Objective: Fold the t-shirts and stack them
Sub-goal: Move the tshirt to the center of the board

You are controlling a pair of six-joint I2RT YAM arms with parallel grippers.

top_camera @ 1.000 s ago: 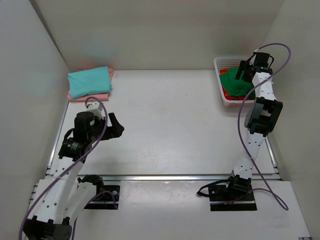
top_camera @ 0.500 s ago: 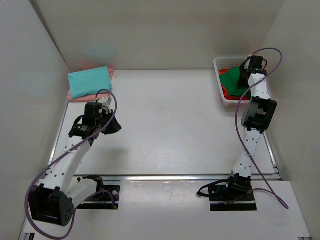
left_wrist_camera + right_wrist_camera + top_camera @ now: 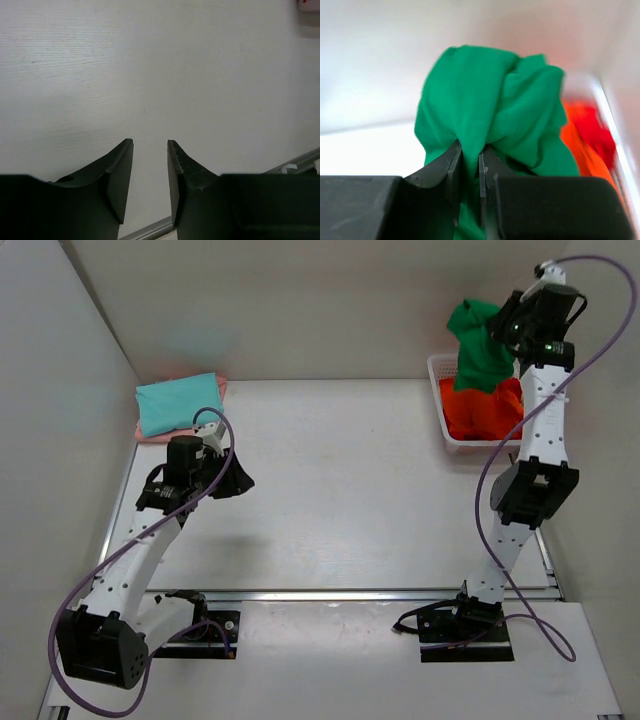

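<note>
Dangling above the basket rim [image 3: 436,390], green t-shirt [image 3: 478,355] pinched by right gripper [image 3: 470,150]; left gripper [image 3: 150,144] gapes mid-table.

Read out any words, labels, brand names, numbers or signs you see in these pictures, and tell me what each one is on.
There is no readable text in any view.
The green t-shirt, orange-red t-shirt, teal t-shirt and pink t-shirt are plain, with no print.
The white basket and the table carry no label or sign.

Bright, even light; right-wrist view seemingly motion-blurred.
</note>
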